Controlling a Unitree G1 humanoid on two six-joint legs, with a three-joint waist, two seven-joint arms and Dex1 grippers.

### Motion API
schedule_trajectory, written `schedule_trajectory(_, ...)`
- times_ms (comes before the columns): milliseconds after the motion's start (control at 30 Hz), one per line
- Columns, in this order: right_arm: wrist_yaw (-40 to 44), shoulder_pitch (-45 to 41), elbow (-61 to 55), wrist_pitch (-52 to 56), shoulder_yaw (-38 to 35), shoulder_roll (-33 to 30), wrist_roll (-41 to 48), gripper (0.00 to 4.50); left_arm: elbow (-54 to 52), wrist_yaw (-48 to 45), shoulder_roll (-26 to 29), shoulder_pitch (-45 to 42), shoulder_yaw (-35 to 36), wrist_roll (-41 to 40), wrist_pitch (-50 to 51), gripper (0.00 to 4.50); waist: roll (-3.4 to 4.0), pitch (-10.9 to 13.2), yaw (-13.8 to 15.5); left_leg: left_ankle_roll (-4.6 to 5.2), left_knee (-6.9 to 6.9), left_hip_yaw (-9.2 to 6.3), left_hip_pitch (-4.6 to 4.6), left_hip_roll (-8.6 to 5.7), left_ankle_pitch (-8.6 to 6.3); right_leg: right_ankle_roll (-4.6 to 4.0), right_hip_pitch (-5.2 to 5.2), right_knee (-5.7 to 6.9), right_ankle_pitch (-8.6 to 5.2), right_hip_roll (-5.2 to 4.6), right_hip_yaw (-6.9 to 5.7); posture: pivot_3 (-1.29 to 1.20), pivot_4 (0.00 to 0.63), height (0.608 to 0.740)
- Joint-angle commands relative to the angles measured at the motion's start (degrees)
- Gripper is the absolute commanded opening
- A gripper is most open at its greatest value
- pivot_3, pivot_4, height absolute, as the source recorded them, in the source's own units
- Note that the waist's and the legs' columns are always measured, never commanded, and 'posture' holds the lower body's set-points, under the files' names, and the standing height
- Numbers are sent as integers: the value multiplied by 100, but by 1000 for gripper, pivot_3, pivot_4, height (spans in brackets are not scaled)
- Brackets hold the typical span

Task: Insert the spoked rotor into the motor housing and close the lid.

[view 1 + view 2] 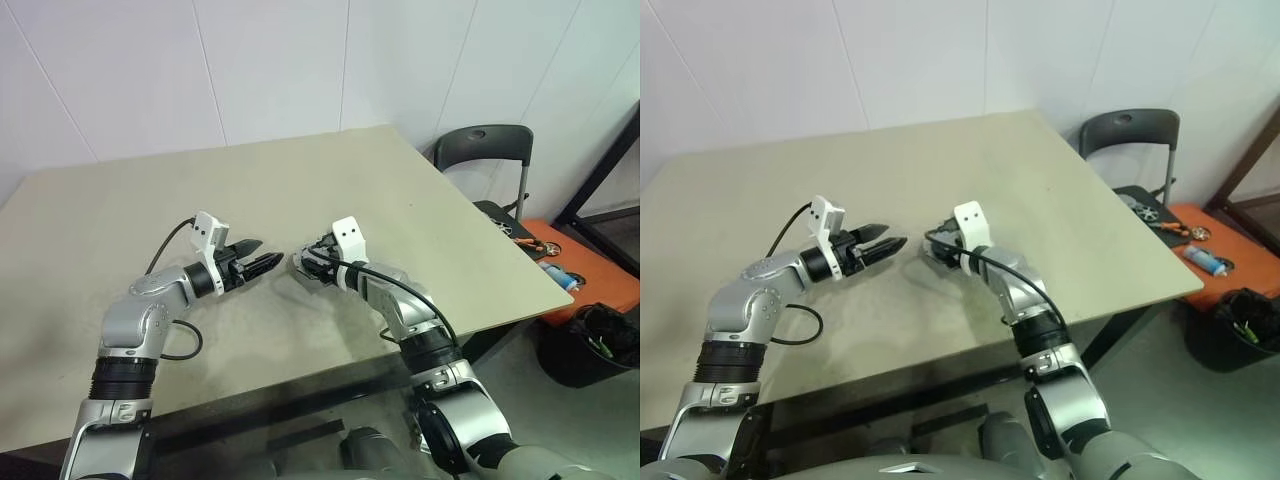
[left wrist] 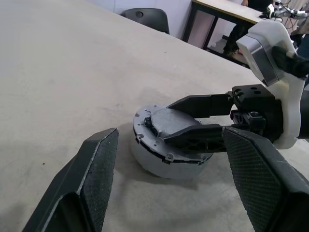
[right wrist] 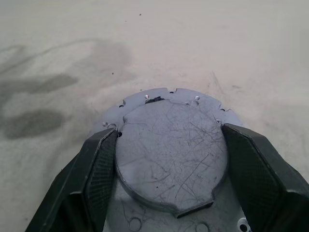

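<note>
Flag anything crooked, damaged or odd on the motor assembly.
The lid looks tilted on the motor housing, one edge raised rather than flush. Its face is heavily scratched. The right gripper brackets it.

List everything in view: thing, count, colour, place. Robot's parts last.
Motor housing: one, silver-grey, on the table between the grippers.
Lid: one, grey, scratched, on top of the housing.
Table: one, beige, in front of the robot.
Chair: one, dark grey, beyond the table's right corner.
Bin: one, black, on the floor at right.
Left gripper: one, black, open, beside the housing.
Right gripper: one, black, fingers either side of the lid.
</note>
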Motion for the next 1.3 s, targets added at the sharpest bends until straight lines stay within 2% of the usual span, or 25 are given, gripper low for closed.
schedule_trajectory(33, -46, 63, 289, -179, 229, 39, -190, 3042, -193, 2, 19, 25, 93, -68, -77, 3642, 0, 0, -6, 0, 0, 0, 0, 0, 0, 0, 0, 0, 0, 0, 0, 0, 0, 740)
schedule_trajectory(333, -98, 109, 751, -463, 331, 165, -396, 3042, -172, 38, -2, 13, 100, -48, -132, 3642, -4, -2, -17, -1, 2, 0, 20, 0, 1, -8, 20, 5, -2, 1, 0, 0, 0, 740)
schedule_trajectory(433, 4, 123, 753, -413, 377, 84, -433, 3042, 136, 153, -90, -192, 75, 117, -370, 3642, -4, -3, -16, -1, 1, 0, 20, 0, 1, -8, 20, 4, -2, 1, 1, 0, 0, 740)
schedule_trajectory(567, 122, 64, 738, -307, 304, -11, -370, 3042, 1662, 796, -373, -1218, 58, 741, -1189, 3642, -7, -5, 25, -2, 4, -1, 25, 0, 1, -8, 20, 3, -2, 1, -1, 0, 0, 740)
schedule_trajectory(667, 190, 32, 737, -271, 284, -78, -359, 3042, 2720, 869, -509, -1937, 110, 882, -1522, 3642, -8, -6, 2, -2, 3, 0, 22, -1, 1, -7, 22, -6, -2, 1, -2, 0, 0, 740)
schedule_trajectory(733, 246, 10, 685, -223, 268, -121, -344, 3042, 3235, 576, -579, -2263, -32, 971, -1672, 3642, -5, -9, -23, -2, -7, 1, 18, -1, 1, -4, 21, -21, 0, 1, -1, 0, 0, 740)
schedule_trajectory(867, 406, -28, 485, -97, 279, -184, -306, 3042, 4221, -711, -762, -2657, -521, 1181, -1858, 3642, -3, -8, -5, -2, -11, 0, 8, -1, 1, 15, 18, -35, 11, 0, -2, 0, 0, 740)
schedule_trajectory(967, 375, -9, 393, -43, 232, -182, -291, 3042, 4759, -1280, -826, -2828, -711, 1360, -1952, 3017, -3, -8, -12, -1, -9, 1, 0, -1, 1, 14, 13, -38, 10, 0, -2, 0, 0, 740)
schedule_trajectory(1067, 331, 53, 243, 33, 187, -170, -259, 3042, 5050, -1769, -849, -2931, -838, 1492, -1955, 2029, -4, -8, -2, -1, -15, -2, -5, -1, 1, 15, 4, -37, 11, 1, -3, 0, 0, 740)
schedule_trajectory(1233, 280, 239, -32, 126, 161, -199, -246, 3042, 5596, -1704, -983, -3207, -900, 1822, -2326, 278, -3, -7, 31, -1, -16, -3, -9, -1, 0, 17, 6, -48, 11, -3, -4, 0, 0, 740)
schedule_trajectory(1267, 250, 275, -76, 140, 143, -201, -247, 3042, 5680, -1647, -1030, -3271, -858, 1841, -2370, 28, -3, -7, 36, 0, -18, -4, -12, -1, 0, 17, 5, -51, 11, -3, -4, 0, 0, 740)
schedule_trajectory(1300, 220, 307, -122, 159, 115, -201, -240, 3042, 5745, -1610, -1092, -3336, -805, 1829, -2382, 28, -3, -7, 39, 1, -19, -4, -13, -2, -1, 20, 4, -53, 11, -3, -5, 0, 0, 740)
